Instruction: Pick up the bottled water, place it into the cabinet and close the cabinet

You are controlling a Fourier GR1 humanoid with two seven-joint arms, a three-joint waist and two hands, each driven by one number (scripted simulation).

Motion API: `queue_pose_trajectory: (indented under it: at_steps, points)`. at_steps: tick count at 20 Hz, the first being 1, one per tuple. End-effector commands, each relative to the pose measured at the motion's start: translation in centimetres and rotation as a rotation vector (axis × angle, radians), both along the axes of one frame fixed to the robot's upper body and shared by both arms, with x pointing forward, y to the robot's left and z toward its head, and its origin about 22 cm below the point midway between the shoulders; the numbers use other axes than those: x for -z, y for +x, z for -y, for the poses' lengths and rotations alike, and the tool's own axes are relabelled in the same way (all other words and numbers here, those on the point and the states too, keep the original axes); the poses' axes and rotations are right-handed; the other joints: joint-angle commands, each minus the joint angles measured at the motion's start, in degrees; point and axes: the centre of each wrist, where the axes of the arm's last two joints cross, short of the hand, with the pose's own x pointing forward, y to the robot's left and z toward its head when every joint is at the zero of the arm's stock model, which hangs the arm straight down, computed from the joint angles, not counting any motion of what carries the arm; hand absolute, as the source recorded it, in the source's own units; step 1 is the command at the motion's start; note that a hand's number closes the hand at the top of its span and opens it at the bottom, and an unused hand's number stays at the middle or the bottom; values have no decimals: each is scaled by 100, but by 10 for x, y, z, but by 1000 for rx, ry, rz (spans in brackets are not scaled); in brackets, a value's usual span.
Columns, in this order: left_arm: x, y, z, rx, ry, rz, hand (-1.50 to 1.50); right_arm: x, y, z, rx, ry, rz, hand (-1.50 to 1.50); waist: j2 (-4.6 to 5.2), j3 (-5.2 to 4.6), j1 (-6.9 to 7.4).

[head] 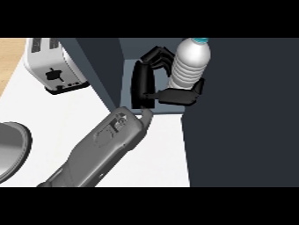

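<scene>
The big dark cabinet (243,110) fills the right side, and a white toaster (51,66) sits far left on the counter (55,114). My left hand (153,83) is curled around the water bottle (190,63), which stands upright inside the cabinet's opening.

My forearm (103,147) reaches up from the lower edge, and my robot hand (153,83) curls its fingers and thumb round the bottle (190,61).
</scene>
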Motion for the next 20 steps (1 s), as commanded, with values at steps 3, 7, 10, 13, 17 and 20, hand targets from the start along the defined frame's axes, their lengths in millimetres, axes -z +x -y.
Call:
queue_pose_trajectory:
  at_steps: [3, 7, 10, 13, 17, 20]
  points:
    - [19, 22, -6, -69, 63, -30, 150, -16, -3, -8, -41, 71, 41, -150, 14, 4, -72]
    - [30, 34, -23, -98, 19, -70, 150, -21, -6, 7, -33, 66, 59, -150, 20, 2, -48]
    - [24, 47, -25, -135, -1, -66, 150, -16, -3, -9, -39, 80, 46, -150, 23, 1, -82]
    - [32, 55, -33, -135, 16, -40, 150, -12, 0, 0, -45, 68, 29, -150, 26, 3, -56]
    - [28, 70, -31, -164, 122, -31, 150, -19, -2, 2, -61, 71, 35, -150, 58, 3, -178]
    - [37, 75, -38, -159, 242, -31, 150, -20, 3, -8, -60, 68, 63, -150, 64, 2, -158]
